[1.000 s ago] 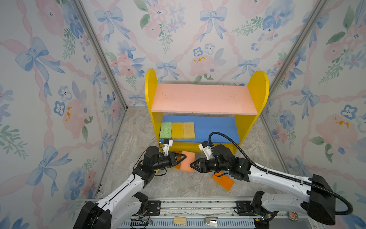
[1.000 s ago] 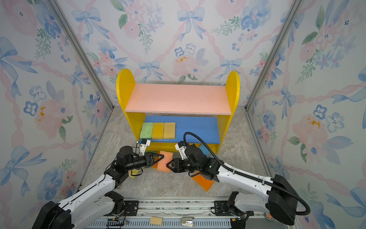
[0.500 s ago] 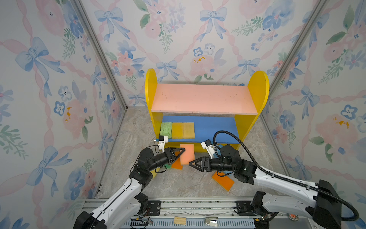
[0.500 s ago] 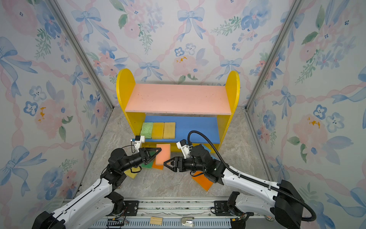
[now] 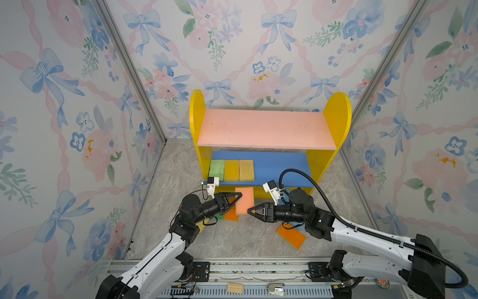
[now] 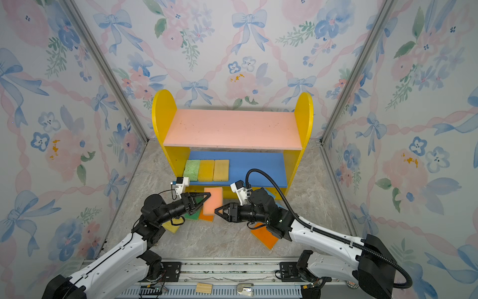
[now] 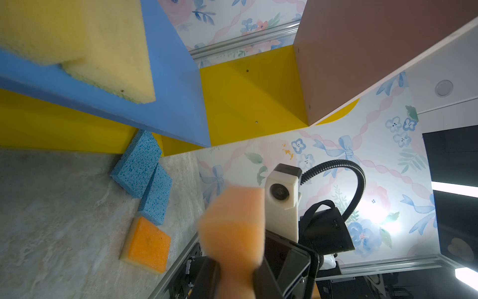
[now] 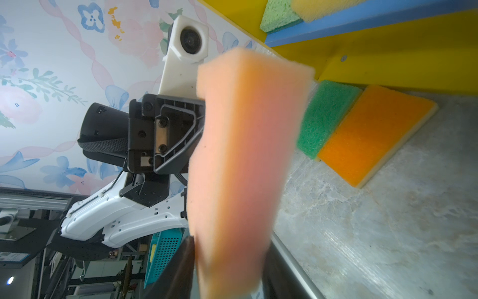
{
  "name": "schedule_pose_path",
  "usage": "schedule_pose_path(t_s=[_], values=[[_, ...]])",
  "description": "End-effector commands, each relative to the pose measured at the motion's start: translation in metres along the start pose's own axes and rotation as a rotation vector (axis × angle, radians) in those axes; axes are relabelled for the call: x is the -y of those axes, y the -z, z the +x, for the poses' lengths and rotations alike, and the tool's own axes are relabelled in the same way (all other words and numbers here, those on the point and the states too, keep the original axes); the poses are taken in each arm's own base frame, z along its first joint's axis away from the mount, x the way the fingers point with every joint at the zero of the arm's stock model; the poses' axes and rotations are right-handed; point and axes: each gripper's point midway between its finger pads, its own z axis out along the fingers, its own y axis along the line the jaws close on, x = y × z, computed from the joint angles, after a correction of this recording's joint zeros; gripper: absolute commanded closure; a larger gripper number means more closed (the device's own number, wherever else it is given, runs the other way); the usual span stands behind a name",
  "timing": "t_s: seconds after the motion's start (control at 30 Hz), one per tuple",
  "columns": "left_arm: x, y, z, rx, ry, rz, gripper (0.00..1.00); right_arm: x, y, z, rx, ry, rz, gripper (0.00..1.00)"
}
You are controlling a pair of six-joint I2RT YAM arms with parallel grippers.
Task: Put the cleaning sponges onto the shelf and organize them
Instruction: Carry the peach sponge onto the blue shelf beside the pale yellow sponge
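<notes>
Peach sponge (image 5: 244, 200), pinched in our left gripper (image 5: 236, 199), sits between our right gripper (image 5: 251, 210) jaws, grip unclear; three shelved sponges (image 5: 231, 170) line the shelf (image 5: 258, 129), several loose sponges (image 5: 291, 235) wait below.

Top pair toward shelf (image 5: 266, 128); wrists close-up

No legible text on the shelf (image 5: 266, 128) or cleaning sponges (image 5: 231, 170), seemingly.

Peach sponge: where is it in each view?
In a top view: peach sponge, centre, before the shelf.
In a top view: sponge, just left of centre.
Left wrist: sponge, blurred, in the foreground.
Right wrist: sponge, large, mid-picture.
Shared landmark: blue board.
</notes>
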Motion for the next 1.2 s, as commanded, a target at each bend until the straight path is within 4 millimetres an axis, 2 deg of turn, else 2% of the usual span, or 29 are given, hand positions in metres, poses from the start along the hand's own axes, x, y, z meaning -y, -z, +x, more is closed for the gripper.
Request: schedule_pose_path(t_s=[0.0, 0.07, 0.17, 0.23, 0.27, 0.3, 0.43, 0.6, 0.67, 0.83, 0.97, 1.07, 1.17], values=[[0.002, -0.001, 0.006, -0.029, -0.011, 0.020, 0.73, -0.004, 0.001, -0.008, 0.033, 0.013, -0.002, 0.63], [-0.001, -0.001, 0.007, -0.034, -0.006, 0.016, 0.64, -0.003, 0.003, -0.009, 0.043, 0.019, 0.011, 0.67], [-0.004, -0.001, 0.007, -0.033, -0.005, 0.010, 0.41, 0.002, 0.008, -0.013, 0.064, 0.023, 0.042, 0.70], [-0.002, 0.000, 0.006, -0.033, -0.021, 0.014, 0.21, 0.006, 0.013, -0.015, 0.074, 0.021, 0.062, 0.70], [-0.001, 0.001, 0.005, -0.034, -0.031, 0.015, 0.05, 0.008, 0.016, -0.018, 0.082, 0.019, 0.072, 0.70], [-0.002, 0.003, 0.002, -0.030, -0.043, 0.009, 0.02, 0.011, 0.021, -0.021, 0.090, 0.015, 0.086, 0.70], [-0.014, 0.015, -0.013, 0.001, -0.101, -0.082, 0.02, 0.025, 0.045, -0.042, 0.141, 0.017, 0.164, 0.69], [-0.038, 0.043, -0.045, 0.053, -0.302, -0.382, 0.02, 0.051, 0.076, -0.076, 0.176, 0.010, 0.294, 0.69], [-0.041, 0.050, -0.053, 0.066, -0.327, -0.414, 0.02, 0.061, 0.082, -0.087, 0.173, 0.011, 0.337, 0.69], [-0.043, 0.066, -0.075, 0.133, -0.419, -0.481, 0.02, 0.074, 0.085, -0.113, 0.175, 0.012, 0.376, 0.69], [-0.050, 0.079, -0.087, 0.174, -0.519, -0.568, 0.02, 0.079, 0.080, -0.129, 0.178, 0.013, 0.381, 0.69], [-0.055, 0.087, -0.088, 0.197, -0.551, -0.602, 0.02, 0.084, 0.072, -0.137, 0.165, 0.012, 0.386, 0.69], [-0.052, 0.091, -0.088, 0.216, -0.567, -0.601, 0.02, 0.087, 0.066, -0.143, 0.154, 0.012, 0.383, 0.69]])
